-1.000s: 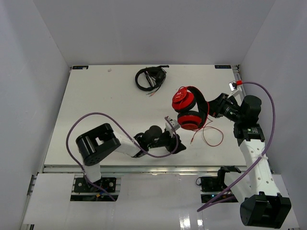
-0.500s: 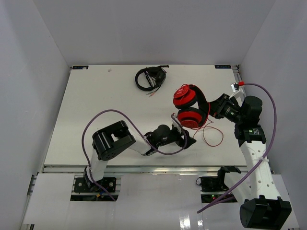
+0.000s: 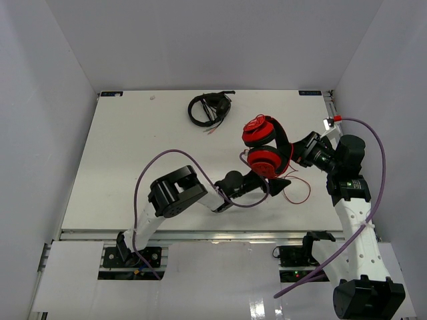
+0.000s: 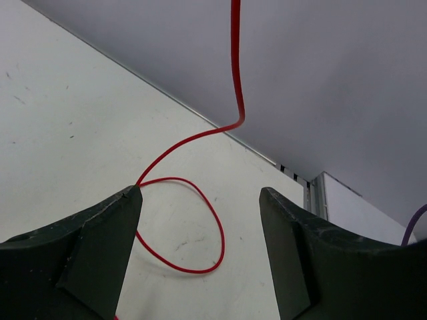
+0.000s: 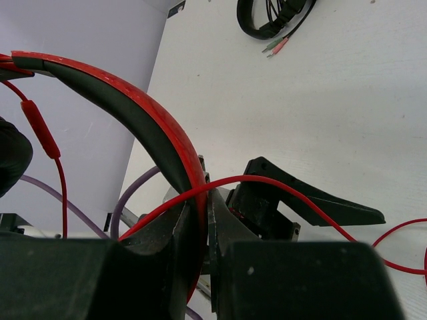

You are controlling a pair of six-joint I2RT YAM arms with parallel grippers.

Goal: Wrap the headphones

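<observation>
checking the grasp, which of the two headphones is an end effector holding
The red headphones, their headband clamped in the right end effector; the black headphones lie untouched on the table.

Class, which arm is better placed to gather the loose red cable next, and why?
Probably left: the left gripper is open over the cable loop; the right gripper is shut on the headphones.

Pair of black headphones (image 3: 209, 109) lies top centre of the overhead view, on the table (image 3: 127, 153) near its far edge. Two plugs (image 5: 277, 46) stick out from it.
</observation>
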